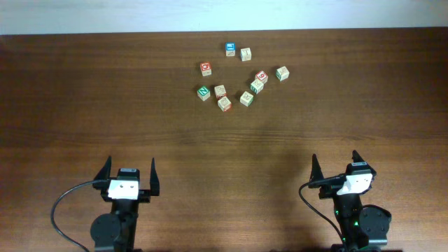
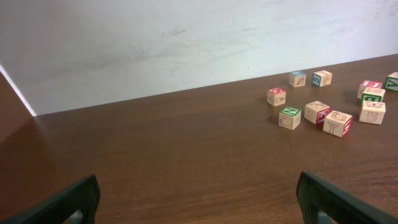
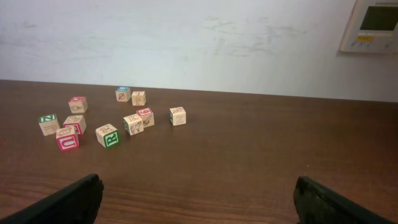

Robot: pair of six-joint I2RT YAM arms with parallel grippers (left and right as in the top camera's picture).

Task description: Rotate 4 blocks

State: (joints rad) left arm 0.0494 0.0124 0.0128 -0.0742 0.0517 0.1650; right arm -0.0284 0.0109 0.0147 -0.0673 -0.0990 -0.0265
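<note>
- Ten cubes [image 1: 257,85] lie in a loose cluster on the table [image 1: 84,105], all well apart from both arms.
- N cube [image 1: 203,92], with its green face up, sits at the cluster's left edge.
- Tan cube [image 1: 220,90] stands just right of the N cube, with a small gap between them.
- Red-marked cube [image 1: 224,103] sits right of the N cube and slightly nearer the arms, close beside the tan cube.
- Second tan cube [image 1: 246,99] lies farther right of the N cube, past the red-marked cube.
- O cube [image 1: 206,68], red-topped, is behind the N cube; the blue cube [image 1: 230,49] is farther back and to the right.
- Left gripper [image 1: 131,164] hangs at the near table edge, far in front of the N cube and to its left, with fingers spread wide and nothing between them.
- Right gripper [image 1: 334,158] hangs far in front of the N cube and to its right, likewise spread wide and empty.
</note>
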